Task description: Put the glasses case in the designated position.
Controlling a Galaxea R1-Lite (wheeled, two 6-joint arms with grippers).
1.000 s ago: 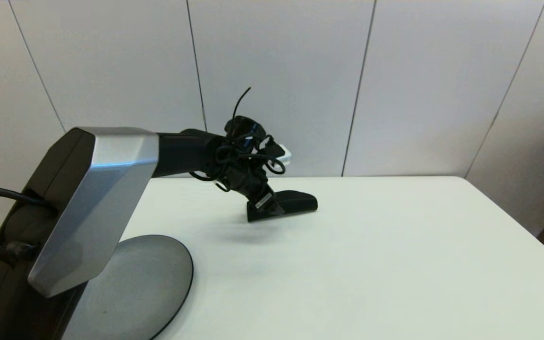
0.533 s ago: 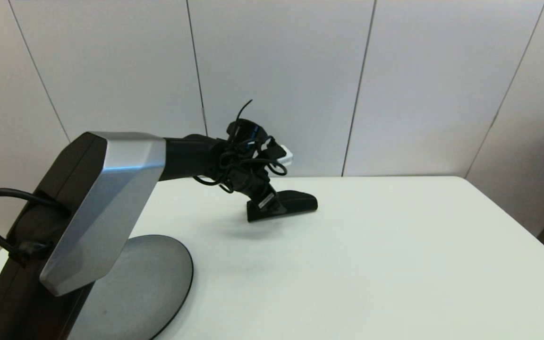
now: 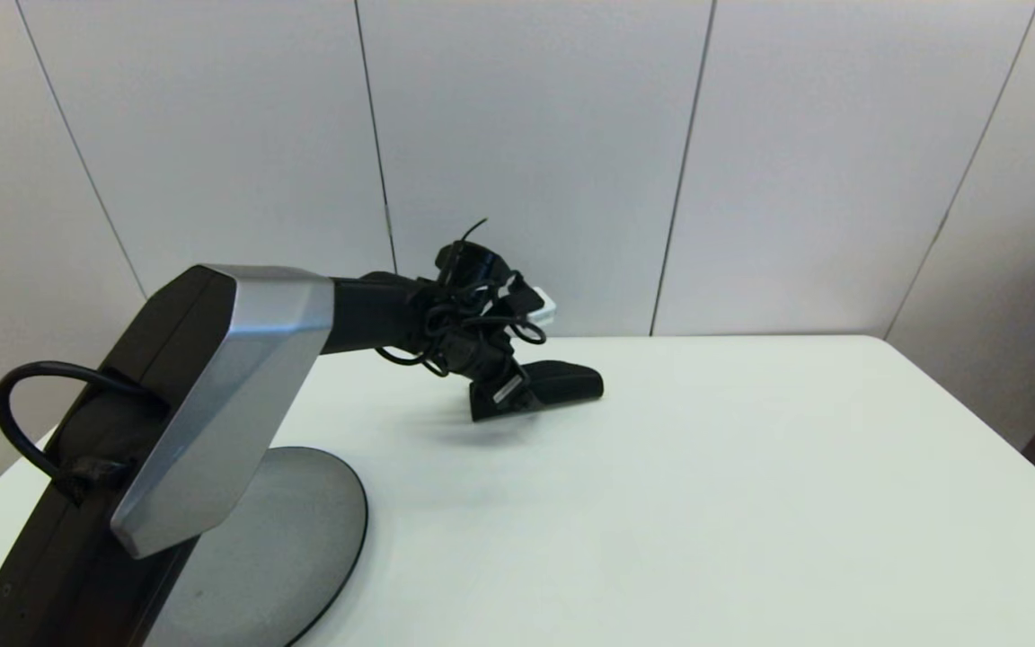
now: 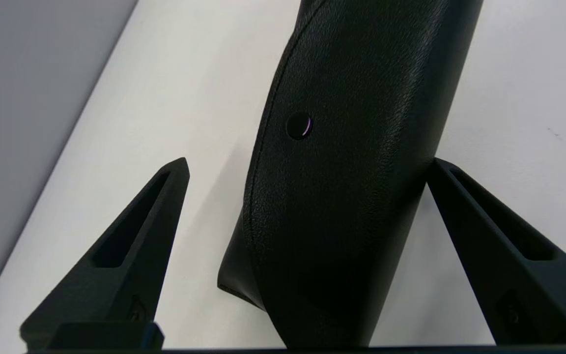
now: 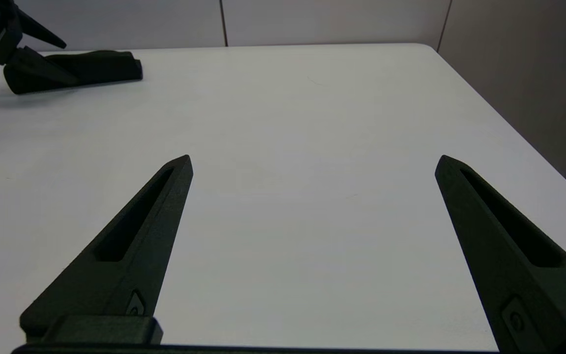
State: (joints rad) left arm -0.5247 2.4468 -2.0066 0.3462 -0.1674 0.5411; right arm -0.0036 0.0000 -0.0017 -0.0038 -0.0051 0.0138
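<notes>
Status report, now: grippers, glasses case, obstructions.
Left gripper open, straddling the glasses case on the table. Right gripper open, parked, empty. Nothing in the way.

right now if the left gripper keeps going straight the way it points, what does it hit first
Most likely the glasses case: it already lies between the open fingers of the left gripper, lengthwise. One finger looks very near its edge; contact is unclear. Below is the white table.

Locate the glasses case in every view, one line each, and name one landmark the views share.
Head view: the glasses case lies far on the table, centre-left, at the left gripper.
Left wrist view: the case fills the middle, between the open fingers.
Right wrist view: the case sits at the upper left corner.
Shared landmark: the white table.
</notes>
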